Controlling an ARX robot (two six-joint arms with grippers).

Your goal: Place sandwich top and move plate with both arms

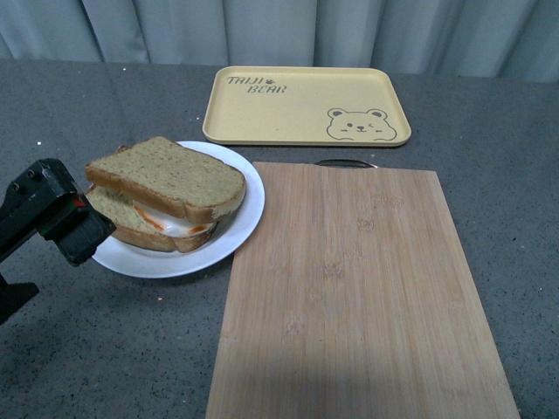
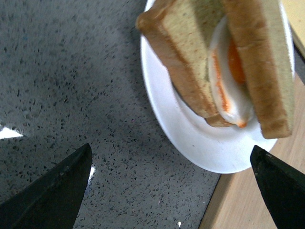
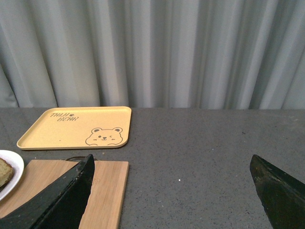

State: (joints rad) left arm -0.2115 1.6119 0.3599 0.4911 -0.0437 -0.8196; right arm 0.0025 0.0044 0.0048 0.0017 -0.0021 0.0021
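The sandwich top [image 1: 166, 175], a brownish-green slice with tan crust, lies askew on the egg-bearing lower slice [image 1: 140, 223] on the round white plate [image 1: 236, 236]. In the left wrist view the sandwich top [image 2: 259, 62] and the lower slice [image 2: 183, 52] sandwich the egg on the plate [image 2: 190, 138]. My left arm [image 1: 48, 214] hovers at the plate's left edge. My left gripper [image 2: 171, 186] is open and holds nothing, just short of the plate's rim. My right gripper [image 3: 171, 191] is open over bare table, out of the front view.
A wooden cutting board [image 1: 358, 297] lies right of the plate, touching its edge. A yellow bear tray [image 1: 306, 105] sits at the back before grey curtains [image 3: 152, 52]. The tabletop is dark speckled stone [image 2: 71, 86].
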